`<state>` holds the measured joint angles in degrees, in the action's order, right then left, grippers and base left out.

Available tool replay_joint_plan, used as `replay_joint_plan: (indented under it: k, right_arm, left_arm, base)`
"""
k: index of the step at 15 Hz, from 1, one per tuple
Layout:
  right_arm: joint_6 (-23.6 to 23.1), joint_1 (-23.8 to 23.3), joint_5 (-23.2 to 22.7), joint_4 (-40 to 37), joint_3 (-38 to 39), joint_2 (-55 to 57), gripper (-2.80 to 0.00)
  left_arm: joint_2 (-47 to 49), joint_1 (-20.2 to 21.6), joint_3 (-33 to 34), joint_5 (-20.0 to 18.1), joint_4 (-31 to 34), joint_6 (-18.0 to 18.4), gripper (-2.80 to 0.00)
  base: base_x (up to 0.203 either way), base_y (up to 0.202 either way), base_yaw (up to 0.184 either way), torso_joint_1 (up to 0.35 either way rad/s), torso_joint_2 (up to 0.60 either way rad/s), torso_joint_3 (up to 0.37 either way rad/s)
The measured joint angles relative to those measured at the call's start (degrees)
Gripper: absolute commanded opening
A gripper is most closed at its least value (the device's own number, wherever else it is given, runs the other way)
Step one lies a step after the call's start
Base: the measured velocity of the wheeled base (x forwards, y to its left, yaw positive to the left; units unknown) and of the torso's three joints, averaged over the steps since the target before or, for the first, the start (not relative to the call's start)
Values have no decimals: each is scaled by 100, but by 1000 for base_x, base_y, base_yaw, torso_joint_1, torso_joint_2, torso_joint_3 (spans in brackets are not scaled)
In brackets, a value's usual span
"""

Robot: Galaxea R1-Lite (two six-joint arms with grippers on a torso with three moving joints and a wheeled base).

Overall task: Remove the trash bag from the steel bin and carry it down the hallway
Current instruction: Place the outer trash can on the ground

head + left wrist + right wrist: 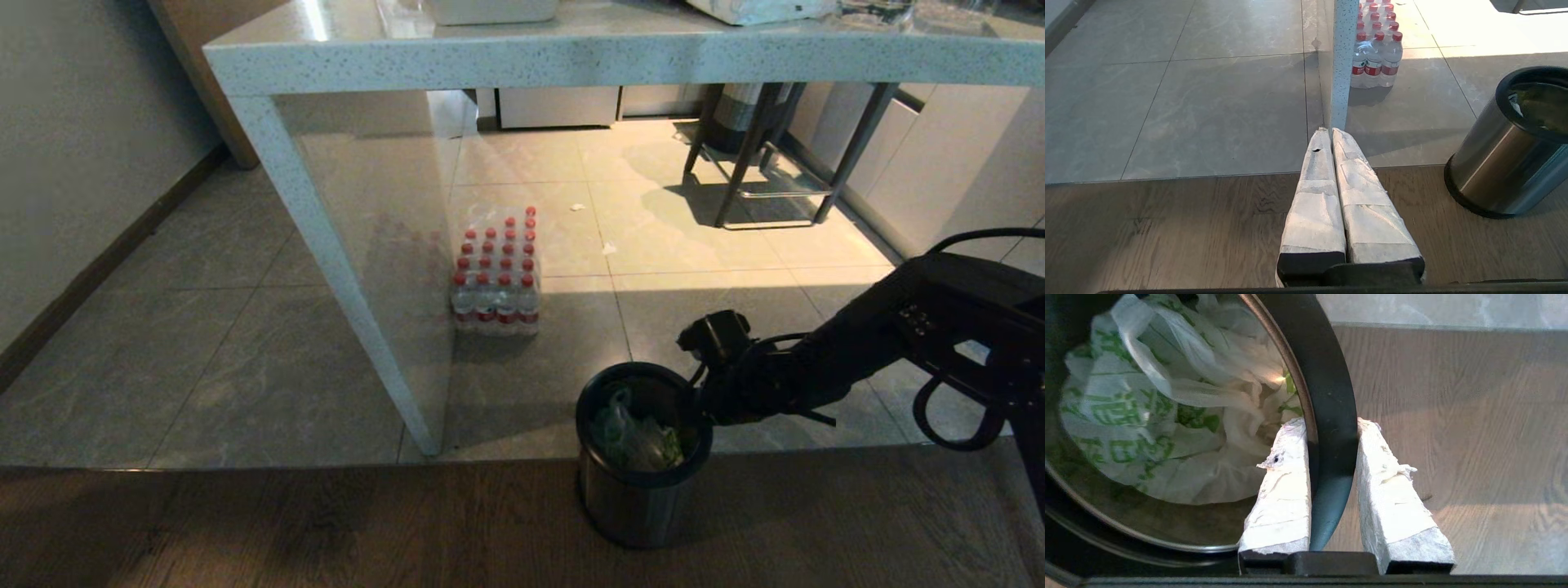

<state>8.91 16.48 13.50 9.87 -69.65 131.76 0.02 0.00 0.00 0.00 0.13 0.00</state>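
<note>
1. The table [571, 57] is the largest thing in view, a speckled stone slab with a slab leg coming down to the tiled floor [245, 359]. A shrink-wrapped pack of water bottles [498, 278] stands on the tiles beside the leg, under the tabletop.
2. The right arm reaches in from the robot's right side toward the steel bin [641, 490], which stands on the wood floor [326, 531] just past the tile edge, near the foot of the table leg.
3. The right gripper [1331, 457] sits at the bin's rim on the side nearest the arm. One finger is inside the bin and the other outside, so the jaws straddle the black rim and appear to clamp it, not the bag.
4. The trash bag [1167, 416] lies crumpled inside the bin, its loop handles loose near the top, apart from the fingers.
5. The left gripper [1331, 134] hangs over the wood floor with its fingers pressed together, holding nothing.
6. Risk, as a judgement: if the arm lifts from here, the light bin itself may rise or tip onto the floor, because the grip is on the rim. Thin plastic could also slip or tear if only a fold is pinched.
</note>
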Motion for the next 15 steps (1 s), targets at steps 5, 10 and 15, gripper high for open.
replay_joint_plan:
  k: [5,10,15]
  right_arm:
    - [6,5,-223,-510,85,-444,-280]
    - [10,5,-289,-618,115,-1094,-280]
    - [1,11,-325,-671,119,-1963,-280]
  left_arm:
    - [0,0,0,0,0,0,-280]
    - [0,0,0,0,0,0,-280]
    - [0,0,-5,0,-2,0,-280]
  base:
    - [0,0,0,0,0,0]
    - [0,0,0,0,0,0]
    - [0,0,0,0,0,0]
